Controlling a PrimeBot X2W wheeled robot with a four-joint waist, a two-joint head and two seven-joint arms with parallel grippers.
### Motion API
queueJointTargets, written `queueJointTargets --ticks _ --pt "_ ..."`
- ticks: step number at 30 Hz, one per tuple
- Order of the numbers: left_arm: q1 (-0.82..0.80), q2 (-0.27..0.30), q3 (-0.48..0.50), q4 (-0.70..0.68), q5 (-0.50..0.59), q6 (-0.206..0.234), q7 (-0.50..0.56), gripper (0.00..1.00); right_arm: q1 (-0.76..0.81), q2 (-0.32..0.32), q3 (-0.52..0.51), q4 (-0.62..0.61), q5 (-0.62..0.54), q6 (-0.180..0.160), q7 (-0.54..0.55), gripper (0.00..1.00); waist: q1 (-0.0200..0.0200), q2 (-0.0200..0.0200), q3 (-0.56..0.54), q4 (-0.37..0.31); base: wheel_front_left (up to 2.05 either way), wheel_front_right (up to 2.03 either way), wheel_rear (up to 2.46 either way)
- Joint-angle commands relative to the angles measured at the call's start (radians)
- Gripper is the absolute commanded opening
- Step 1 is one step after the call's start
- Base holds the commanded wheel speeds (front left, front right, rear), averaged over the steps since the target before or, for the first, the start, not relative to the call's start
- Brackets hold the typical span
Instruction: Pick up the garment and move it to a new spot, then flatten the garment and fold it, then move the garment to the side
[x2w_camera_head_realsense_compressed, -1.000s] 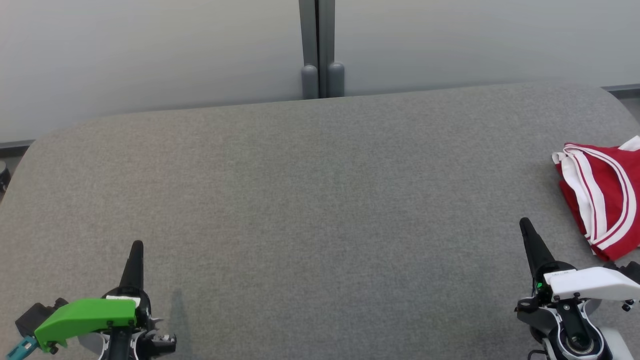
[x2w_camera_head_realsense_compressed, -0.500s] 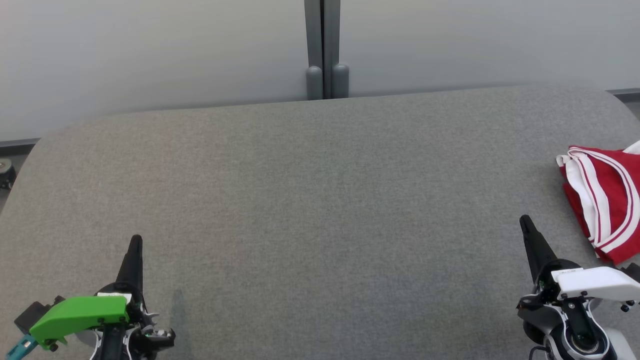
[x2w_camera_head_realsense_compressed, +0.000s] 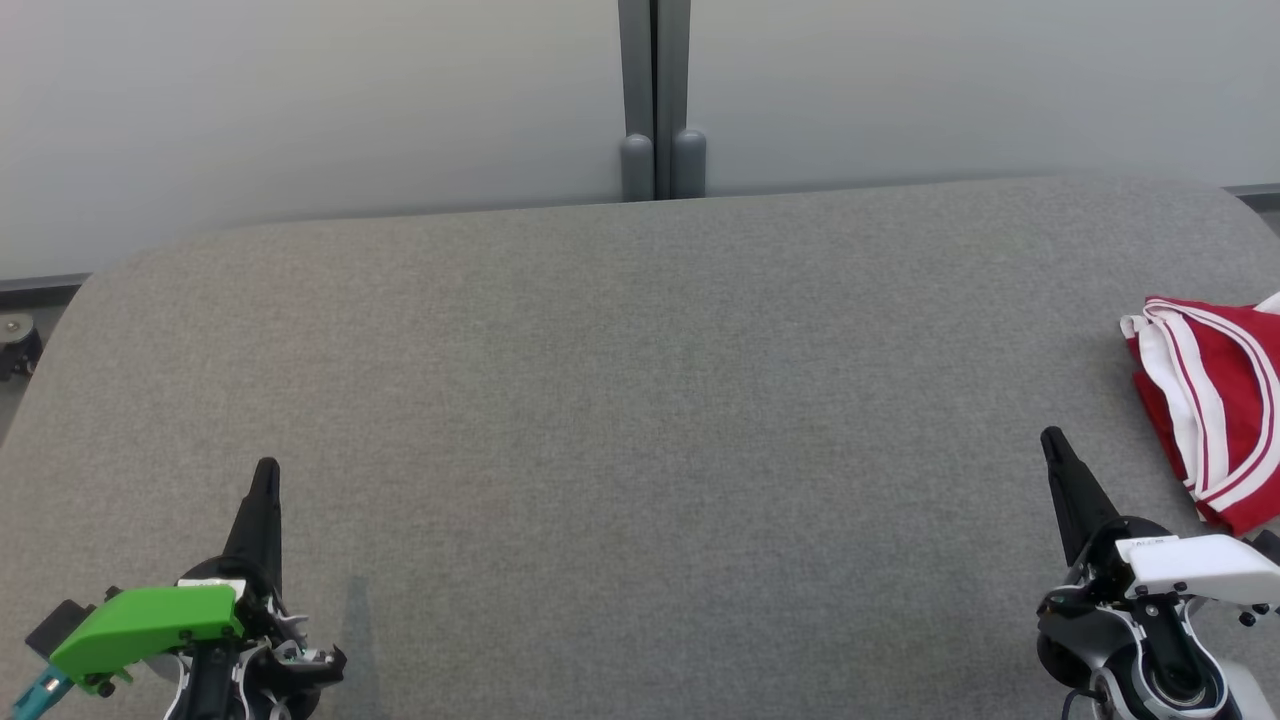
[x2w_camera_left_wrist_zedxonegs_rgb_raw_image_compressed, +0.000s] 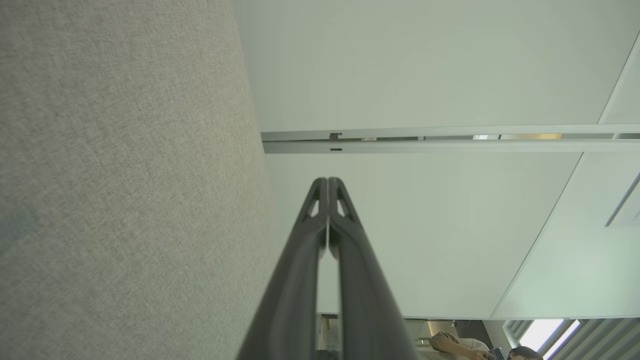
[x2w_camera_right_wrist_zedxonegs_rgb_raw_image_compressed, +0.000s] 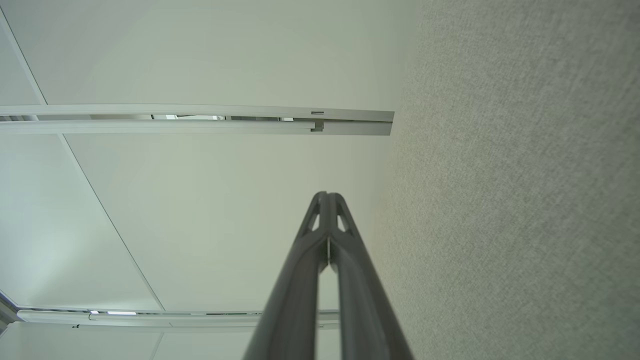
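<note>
The red garment with white stripes (x2w_camera_head_realsense_compressed: 1228, 400) lies folded at the far right of the grey fabric tabletop (x2w_camera_head_realsense_compressed: 640, 400). The edge of the head view cuts part of it off, and it sits just ahead and to the right of the right end effector (x2w_camera_head_realsense_compressed: 1052, 445). It looks like a thin, light knit: soft and limp, with nothing fragile about it. It will probably sag when lifted and drag on the rough tabletop cloth rather than slide. The striped hem nearest the middle of the tabletop is doubled and stands up a little, so I judge that the best place to pinch. A grip on the flat red panel may catch only one layer. The garment lies loose on the tabletop, in no bin or basket. Both end effectors are pressed fully closed and hold nothing, and the left end effector (x2w_camera_head_realsense_compressed: 266, 475) is well apart from the garment.
</note>
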Motion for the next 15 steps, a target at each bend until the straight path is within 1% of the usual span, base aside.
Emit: queueJointTargets --ticks 1,15 --pt "-0.013 0.007 0.003 -0.004 -0.003 -0.004 0.005 0.0 0.015 -0.006 -0.002 -0.004 0.002 0.0 0.004 0.0 0.0 0.0 0.0 0.0 0.0 0.0 0.0" --pt "-0.013 0.007 0.002 -0.004 -0.003 -0.004 0.005 0.0 0.014 -0.006 -0.002 -0.004 0.002 0.0 0.004 0.0 0.0 0.0 0.0 0.0 0.0 0.0 0.0"
